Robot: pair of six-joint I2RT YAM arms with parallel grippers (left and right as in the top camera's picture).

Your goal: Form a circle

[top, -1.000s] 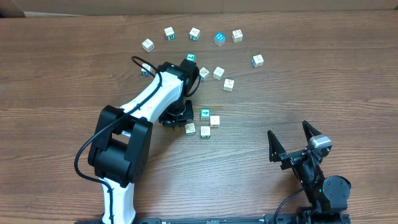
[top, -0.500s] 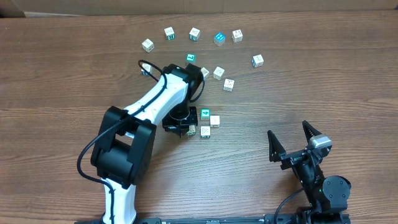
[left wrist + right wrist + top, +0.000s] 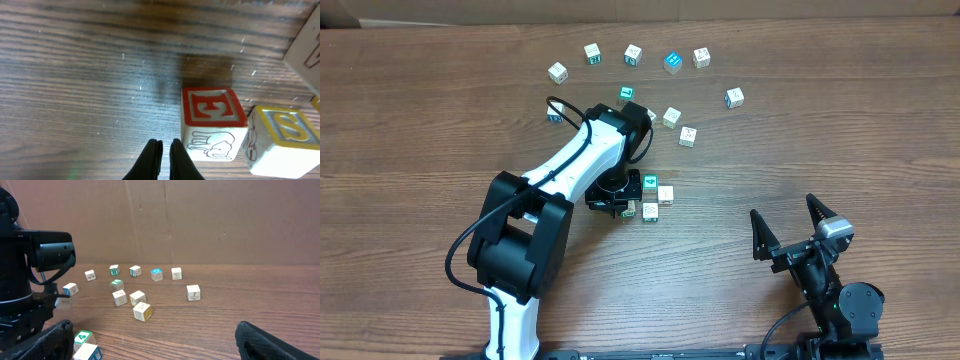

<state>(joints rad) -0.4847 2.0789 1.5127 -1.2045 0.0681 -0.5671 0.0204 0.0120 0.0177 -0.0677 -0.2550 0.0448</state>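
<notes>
Wrist view alone shows left end effector (image 3: 164, 145) closed beside cube (image 3: 212, 120).

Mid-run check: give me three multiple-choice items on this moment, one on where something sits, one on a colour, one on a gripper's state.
1. In the left wrist view, where is the E block relative to the left gripper?
A) to its left
B) to its right
C) clamped inside it

2. The frame around that E is:
A) red
B) blue
C) green

3. The right gripper is:
A) shut on a block
B) shut and empty
C) open and empty

Answers:
1 B: the block sits to the right of the closed gripper, which holds nothing.
2 A: the top face shows a red border and a white letter.
3 C: in the overhead view its jaws stand wide apart with nothing between them.
</notes>
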